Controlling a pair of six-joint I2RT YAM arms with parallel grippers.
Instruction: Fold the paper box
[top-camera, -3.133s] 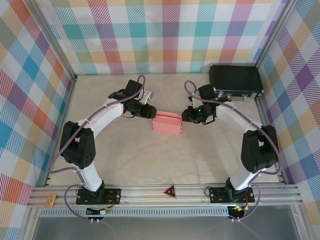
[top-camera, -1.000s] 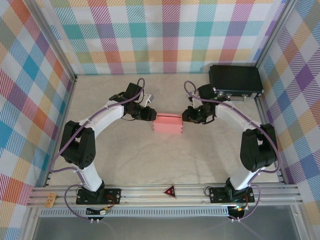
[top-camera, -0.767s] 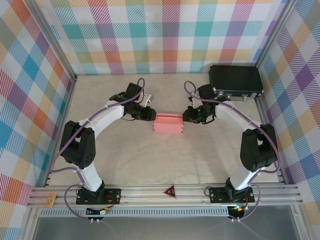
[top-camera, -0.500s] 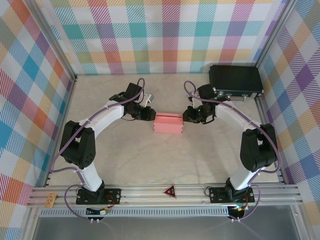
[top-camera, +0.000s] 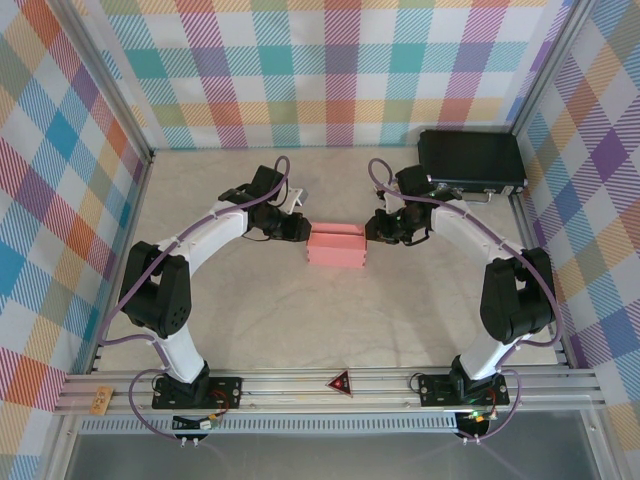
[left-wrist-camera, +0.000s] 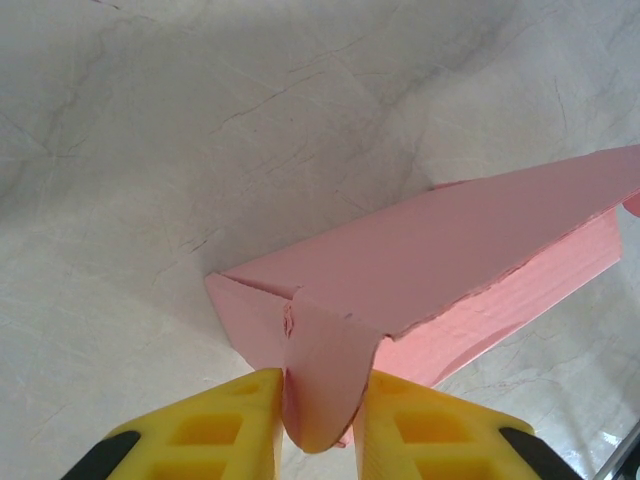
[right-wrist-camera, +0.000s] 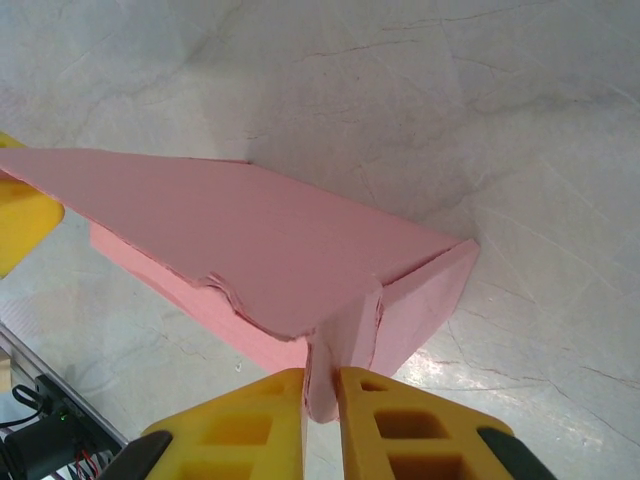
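The salmon-pink paper box (top-camera: 336, 246) lies mid-table as a shallow, part-folded rectangle with its walls raised. My left gripper (top-camera: 301, 230) is at its left end. In the left wrist view the box (left-wrist-camera: 450, 240) has a rounded end flap bowed between the yellow fingers (left-wrist-camera: 220, 430), and the gripper (left-wrist-camera: 320, 415) is closing around that flap. At the right end sits my right gripper (top-camera: 370, 232). The right wrist view has the box (right-wrist-camera: 220, 230) with a narrow end flap between the fingers of the part-open gripper (right-wrist-camera: 321, 405).
A black hard case (top-camera: 471, 160) stands at the back right corner, close behind the right arm. A small white camera mount sits just behind the left wrist. Plaid walls enclose the table on three sides; an aluminium rail (top-camera: 341, 381) runs along the near edge.
The box has stayed in about the same place over three seconds. Both grippers stayed at its ends and closed further around the end flaps.
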